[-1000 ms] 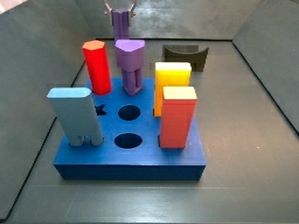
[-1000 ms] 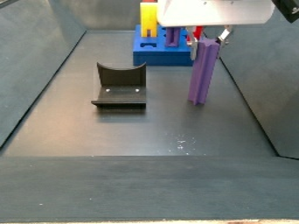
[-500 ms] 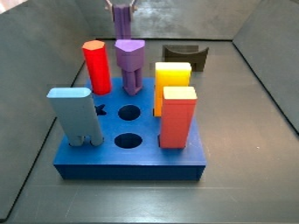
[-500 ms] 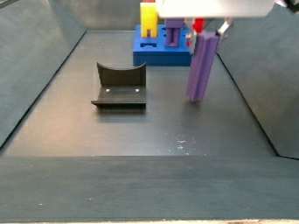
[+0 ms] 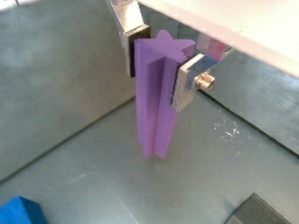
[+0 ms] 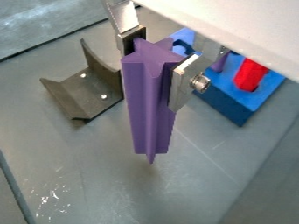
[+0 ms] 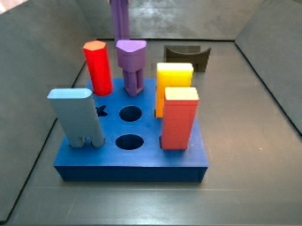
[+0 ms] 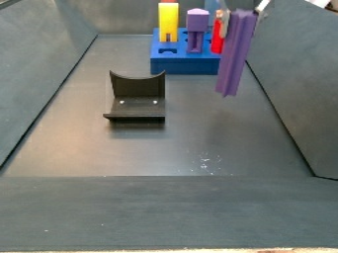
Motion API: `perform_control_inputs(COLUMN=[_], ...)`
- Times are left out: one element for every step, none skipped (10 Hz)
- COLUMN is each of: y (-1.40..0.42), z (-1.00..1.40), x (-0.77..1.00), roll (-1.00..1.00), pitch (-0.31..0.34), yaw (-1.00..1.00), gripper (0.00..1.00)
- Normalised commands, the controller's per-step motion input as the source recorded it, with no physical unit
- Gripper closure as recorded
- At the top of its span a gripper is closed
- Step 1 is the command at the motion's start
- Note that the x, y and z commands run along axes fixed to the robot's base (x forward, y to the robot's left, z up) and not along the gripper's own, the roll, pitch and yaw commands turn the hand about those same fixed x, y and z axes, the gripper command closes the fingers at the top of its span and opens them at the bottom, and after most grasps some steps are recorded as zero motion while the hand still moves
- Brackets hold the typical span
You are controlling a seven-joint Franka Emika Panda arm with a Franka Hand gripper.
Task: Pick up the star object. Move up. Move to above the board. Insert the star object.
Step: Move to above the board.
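compared with a second ago, we see the star object (image 8: 235, 54) risen well clear of the bench (image 8: 172, 148): its lower end then stood on or near the floor, and now it hangs in the air, with its own foot free in a wrist view (image 6: 153, 158). we judge the pick-up done and the move up under way, so travel to above the board (image 7: 136, 168) comes next. the pincer (image 5: 162, 61) is clamped on the upper part of the star object, a silver plate pressed to each side, plain in both wrist views. the board sits apart from the column, carrying the red peg (image 7: 97, 67), the smooth purple peg (image 7: 131, 62) and other blocks; open holes show in its top (image 7: 131, 113). in both side views the pincer is cut off by the frame, and the star's top is lost in one of them too. we cannot tell which hole is star-shaped. the dark curved block (image 8: 133, 96) rests on the bench, untouched.
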Motion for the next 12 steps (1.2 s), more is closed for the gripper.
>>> perform_control_inputs(y=[-0.05, -0.04, -0.03, -0.02, -0.01, -0.01, 0.00, 0.00, 0.00, 0.00, -1.00, -1.00], z=[1.00, 1.00, 1.00, 1.00, 0.93, 0.80, 0.62, 0.48, 0.39, 0.17, 0.18, 0.16], x=[-0.08, -0.06, -0.05, -0.04, -0.02, -0.01, 0.00, 0.00, 0.00, 0.00, 0.35, 0.35], roll=[-0.10, -0.08, -0.07, -0.06, -0.05, -0.04, -0.03, -0.02, -0.02, -0.01, 0.14, 0.14], pitch=[0.163, 0.122, 0.105, 0.080, 0.075, 0.076, 0.079, 0.081, 0.077, 0.071, 0.099, 0.094], yaw=[-0.10, -0.07, -0.06, -0.04, -0.04, -0.03, -0.03, -0.03, -0.03, -0.03, -0.32, -0.30], gripper=[1.00, 1.00, 1.00, 1.00, 1.00, 1.00, 1.00, 1.00, 1.00, 1.00, 1.00, 1.00])
